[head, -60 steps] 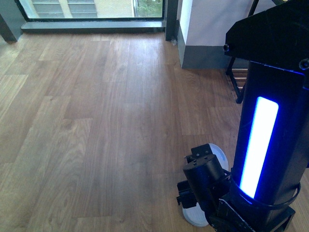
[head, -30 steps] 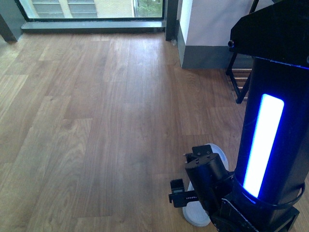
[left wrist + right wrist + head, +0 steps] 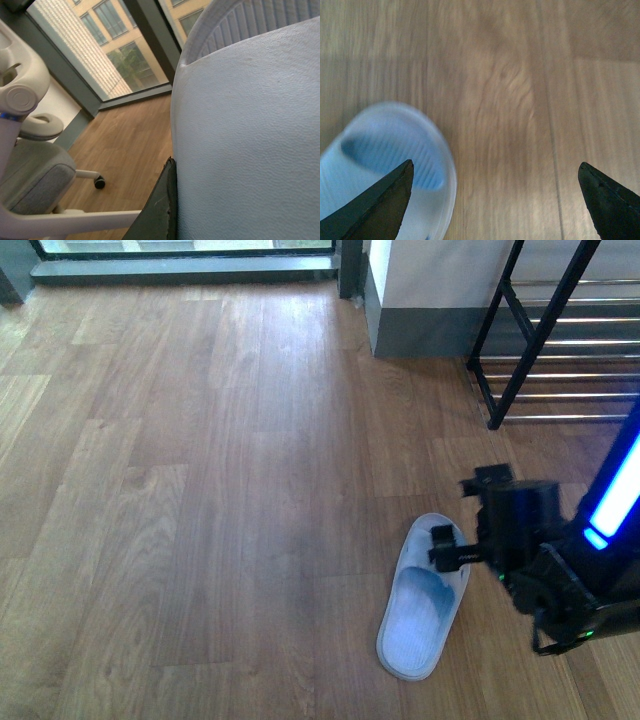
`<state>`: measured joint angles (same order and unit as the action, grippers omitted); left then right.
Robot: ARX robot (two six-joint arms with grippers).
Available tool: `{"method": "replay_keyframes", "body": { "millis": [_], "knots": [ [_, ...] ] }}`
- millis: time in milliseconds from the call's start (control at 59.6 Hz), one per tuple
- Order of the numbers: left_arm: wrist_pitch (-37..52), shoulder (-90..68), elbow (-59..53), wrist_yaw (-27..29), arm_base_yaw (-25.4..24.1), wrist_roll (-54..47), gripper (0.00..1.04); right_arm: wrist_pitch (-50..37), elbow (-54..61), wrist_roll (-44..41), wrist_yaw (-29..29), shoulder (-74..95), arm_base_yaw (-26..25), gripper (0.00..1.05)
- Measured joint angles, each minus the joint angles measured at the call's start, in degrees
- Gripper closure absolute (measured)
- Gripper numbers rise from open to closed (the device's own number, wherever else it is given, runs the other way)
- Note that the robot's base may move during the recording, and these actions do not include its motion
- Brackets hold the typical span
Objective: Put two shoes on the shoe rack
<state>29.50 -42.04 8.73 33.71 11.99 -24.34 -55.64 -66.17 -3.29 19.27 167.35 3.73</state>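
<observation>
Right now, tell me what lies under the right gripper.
Mostly bare wood floor, framed by the open right gripper; one end of the pale blue slide lies beneath one finger. Floor under that slide is covered.

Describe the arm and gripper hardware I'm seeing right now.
The right arm is black and boxy, with a glowing blue light strip on the link behind it. The right gripper has dark, pointed fingertips. The left wrist view shows only one dark finger, edge-on against the pale blue slide.
</observation>
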Motion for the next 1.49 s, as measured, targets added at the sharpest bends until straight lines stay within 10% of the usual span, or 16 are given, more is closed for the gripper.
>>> {"method": "replay_keyframes", "body": {
  "millis": [218, 974, 1494],
  "knots": [
    [0.0, 0.0, 0.0, 0.8, -0.2, 0.0, 1.03, 2.8, -7.1, -6.6, 0.4, 3.9, -0.8, 0.09],
    [0.0, 0.0, 0.0, 0.6, -0.1, 0.0, 1.03, 14.9, 10.3, 14.6, -14.8, -15.3, 1.2, 0.09],
    [0.0, 0.0, 0.0, 0.6, -0.1, 0.0, 1.03, 10.2, 10.9, 10.9, -10.3, -5.6, 6.5, 0.09]
  ]
}}
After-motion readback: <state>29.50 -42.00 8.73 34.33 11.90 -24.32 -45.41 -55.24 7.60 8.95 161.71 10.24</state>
